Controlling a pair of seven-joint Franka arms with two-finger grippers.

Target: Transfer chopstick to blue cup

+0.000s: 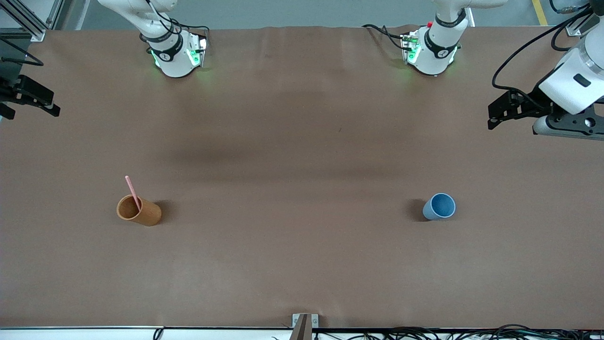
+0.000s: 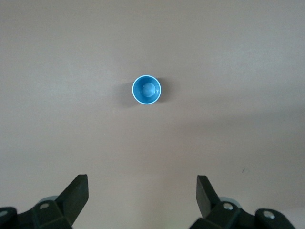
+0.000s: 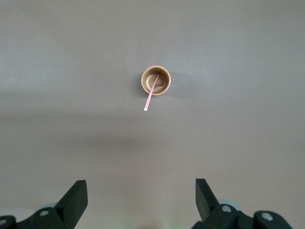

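Currently nothing is touched yet; both arms wait high at the ends of the surface [image 1: 302,141]. Going across the front view: the right gripper [image 1: 28,97] hangs over the surface edge at the right arm's end, jaws spread wide and empty, its camera looking straight down on the orange-brown cup [image 1: 139,210]. That cup stands upright with the pink chopstick [image 1: 132,190] leaning inside it, lower tip on the cup floor, upper half sticking out past the rim, which leaves a free length to pinch. Well apart, toward the left arm's end, the blue cup [image 1: 439,206] stands upright, mouth up and empty, so it looks ready to receive. Both cups sit at about the same depth from the front camera. The left gripper [image 1: 512,109] hangs over the surface at its own end, jaws also wide and holding nothing, its camera looking down on the blue cup.

Surface is covered with a plain brown matte sheet, slightly wrinkled. Cables run along the near edge, and grey floor shows past the arm bases.
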